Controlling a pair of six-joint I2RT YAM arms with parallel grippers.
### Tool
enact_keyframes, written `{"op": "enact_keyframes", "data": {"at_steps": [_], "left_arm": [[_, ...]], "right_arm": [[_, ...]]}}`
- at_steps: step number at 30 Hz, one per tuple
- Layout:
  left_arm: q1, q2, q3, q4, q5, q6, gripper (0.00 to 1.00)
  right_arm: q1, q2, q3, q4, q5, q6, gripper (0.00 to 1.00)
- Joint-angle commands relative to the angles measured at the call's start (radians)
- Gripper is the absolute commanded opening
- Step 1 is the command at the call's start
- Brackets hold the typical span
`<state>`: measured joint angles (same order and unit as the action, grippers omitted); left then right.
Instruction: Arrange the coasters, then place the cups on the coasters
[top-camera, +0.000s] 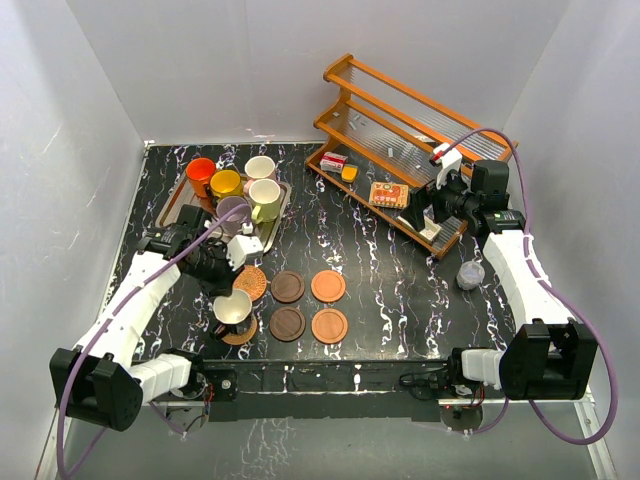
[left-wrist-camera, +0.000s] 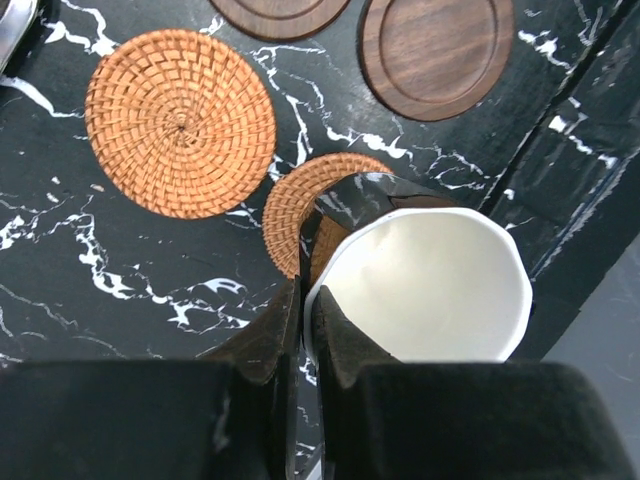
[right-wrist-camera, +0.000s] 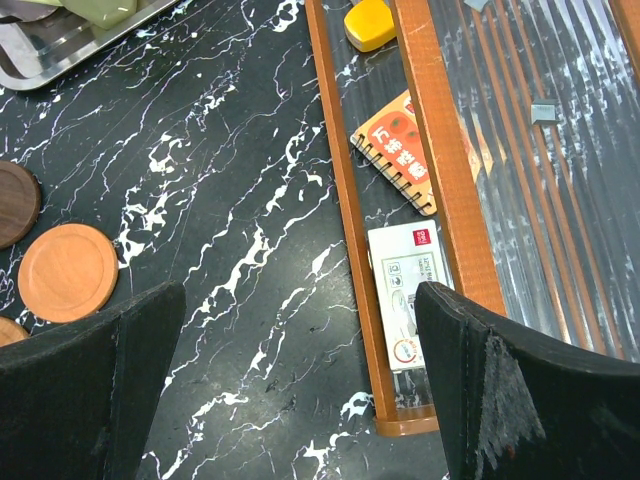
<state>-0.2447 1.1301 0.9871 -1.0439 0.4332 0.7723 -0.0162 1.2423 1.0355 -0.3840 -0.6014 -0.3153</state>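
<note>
Left end effector (left-wrist-camera: 305, 305) clamping one black mug (left-wrist-camera: 430, 290), six coasters (top-camera: 288, 287) on desk (top-camera: 400, 290), five mugs (top-camera: 265, 192) in tray (top-camera: 284, 215), right end effector (right-wrist-camera: 297, 295) wide

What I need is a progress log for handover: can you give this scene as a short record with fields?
coasters: six, laid in two rows of three
black mug: over the near woven coaster
left gripper: shut on the black mug's rim
other mugs: five, in the tray
right gripper: open, empty, by the rack
</note>
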Motion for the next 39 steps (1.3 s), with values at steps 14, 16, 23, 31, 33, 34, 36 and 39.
{"op": "enact_keyframes", "data": {"at_steps": [14,16,23,31,33,34,36,39], "left_arm": [[-0.005,0.049,-0.002,0.009,-0.015,0.032,0.0],[-0.004,0.048,-0.009,0.013,-0.011,0.029,0.0],[-0.004,0.034,-0.021,0.016,0.007,0.028,0.0],[-0.004,0.028,-0.036,0.018,0.008,0.037,0.0],[-0.004,0.028,-0.041,0.018,0.003,0.041,0.0],[-0.005,0.027,-0.042,0.017,-0.001,0.042,0.0],[-0.004,0.025,-0.041,0.01,-0.005,0.044,0.0],[-0.005,0.018,-0.038,0.005,-0.012,0.042,0.03]], "right_arm": [[-0.016,-0.032,-0.004,0.063,-0.017,-0.007,0.98],[-0.016,-0.031,-0.005,0.063,-0.017,-0.006,0.98],[-0.016,-0.029,-0.007,0.066,-0.018,-0.006,0.98],[-0.016,-0.028,-0.008,0.067,-0.02,-0.006,0.98],[-0.016,-0.028,-0.008,0.067,-0.021,-0.005,0.98],[-0.016,-0.028,-0.009,0.067,-0.021,-0.006,0.98],[-0.016,-0.029,-0.009,0.067,-0.021,-0.006,0.98],[-0.016,-0.029,-0.009,0.067,-0.024,-0.007,0.98]]}}
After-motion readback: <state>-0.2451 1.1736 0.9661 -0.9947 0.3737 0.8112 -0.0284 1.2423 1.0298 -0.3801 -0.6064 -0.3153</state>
